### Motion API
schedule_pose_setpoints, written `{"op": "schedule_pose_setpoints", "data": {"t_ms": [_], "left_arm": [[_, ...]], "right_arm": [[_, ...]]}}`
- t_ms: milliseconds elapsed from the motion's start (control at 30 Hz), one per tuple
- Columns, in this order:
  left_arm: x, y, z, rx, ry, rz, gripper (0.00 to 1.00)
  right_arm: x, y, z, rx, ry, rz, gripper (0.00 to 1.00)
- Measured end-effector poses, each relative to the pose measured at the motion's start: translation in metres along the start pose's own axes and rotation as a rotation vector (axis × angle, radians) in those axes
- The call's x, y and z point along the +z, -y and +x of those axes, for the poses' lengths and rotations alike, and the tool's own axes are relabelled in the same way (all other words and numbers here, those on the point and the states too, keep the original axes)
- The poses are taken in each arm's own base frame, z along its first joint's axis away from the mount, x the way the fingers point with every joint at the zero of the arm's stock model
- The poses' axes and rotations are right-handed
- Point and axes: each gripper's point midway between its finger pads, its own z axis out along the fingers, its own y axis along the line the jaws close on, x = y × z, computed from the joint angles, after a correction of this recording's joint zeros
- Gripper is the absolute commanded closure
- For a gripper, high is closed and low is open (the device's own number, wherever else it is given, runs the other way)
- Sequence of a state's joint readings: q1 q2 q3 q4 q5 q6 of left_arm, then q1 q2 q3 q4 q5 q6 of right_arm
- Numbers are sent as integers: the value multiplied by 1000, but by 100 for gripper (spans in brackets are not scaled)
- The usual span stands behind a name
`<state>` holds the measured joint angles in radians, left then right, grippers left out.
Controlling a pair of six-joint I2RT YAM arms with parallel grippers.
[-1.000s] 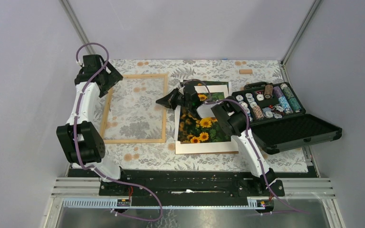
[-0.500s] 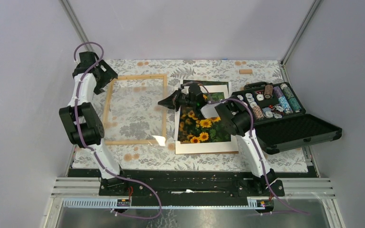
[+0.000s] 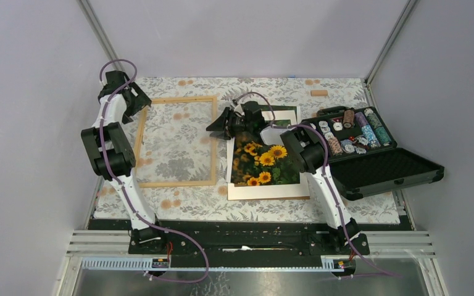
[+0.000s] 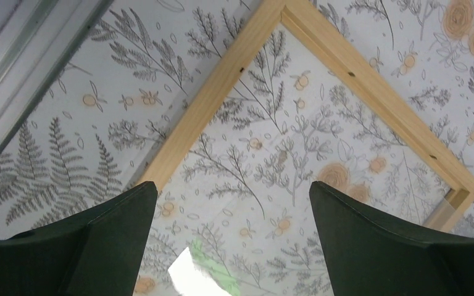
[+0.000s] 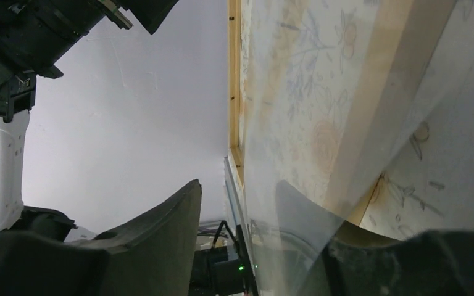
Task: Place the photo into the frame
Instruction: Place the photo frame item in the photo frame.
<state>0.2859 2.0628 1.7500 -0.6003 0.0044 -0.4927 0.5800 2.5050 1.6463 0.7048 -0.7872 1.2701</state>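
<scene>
The light wooden frame [image 3: 176, 140] lies flat on the left half of the table, its clear pane over the floral cloth. The sunflower photo [image 3: 264, 161] lies to its right on a white mat [image 3: 265, 192]. My right gripper [image 3: 215, 127] hovers between the frame's right rail and the photo's far left corner. In the right wrist view the right gripper [image 5: 237, 185] is open, with the edge of a clear sheet [image 5: 296, 203] between its fingers and the frame [image 5: 358, 123] close by. My left gripper [image 3: 139, 102] is open over the frame's far left corner [image 4: 234, 68], holding nothing.
An open black case [image 3: 370, 154] full of poker chips stands at the right, close to the photo. A small wooden block [image 3: 319, 93] lies at the back right. Grey walls and metal posts close in the table on three sides.
My right gripper has opened from shut and shifted slightly toward the back. The glare seen on the pane's near right corner half a second ago is gone. The left arm has straightened; its gripper stays by the frame's corner.
</scene>
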Motion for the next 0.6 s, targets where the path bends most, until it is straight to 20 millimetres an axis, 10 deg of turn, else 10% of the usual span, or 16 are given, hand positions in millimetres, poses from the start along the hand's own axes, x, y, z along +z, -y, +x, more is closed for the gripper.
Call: {"op": "schedule_pose_setpoints", "data": {"t_ms": [433, 600], "left_arm": [[46, -14, 2, -25, -6, 42, 1], [57, -10, 10, -27, -32, 77, 1]], "right_arm": [[6, 19, -31, -137, 111, 107, 39], [8, 12, -50, -170, 170, 135, 84]]}}
